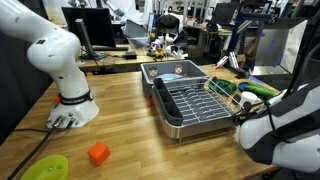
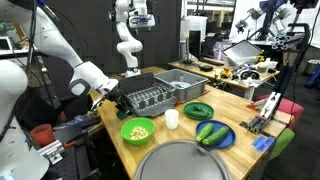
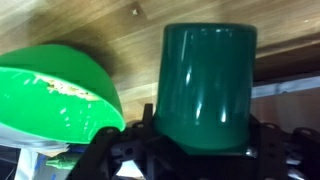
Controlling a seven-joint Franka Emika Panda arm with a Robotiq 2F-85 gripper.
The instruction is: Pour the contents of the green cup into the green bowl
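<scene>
the table (image 1: 120,120) is pale wood planks, set in a busy lab with desks and a dark monitor (image 1: 90,25) behind. a pale wire dish rack (image 1: 195,100) stands in a metal tray on it.

in an exterior view the green bowl (image 2: 125,131) sits near the table's front edge with pale yellowish bits in its bottom. a small white cup (image 2: 172,119) stands just beside it. past that lie a dark green plate (image 2: 197,110) and a blue plate (image 2: 229,138) carrying two long green vegetables (image 2: 210,131). in an exterior view an orange block (image 1: 97,153) lies near a flat lime dish (image 1: 45,168).

in the wrist view my claw (image 3: 203,125) is clenched on the green cup (image 3: 205,70), a finger pressed on each side of its wall. the cup is off the table, close by the bowl, whose rim comes almost up to it. its long axis runs up and down the view. i cannot tell which end faces out, nor what is inside.
</scene>
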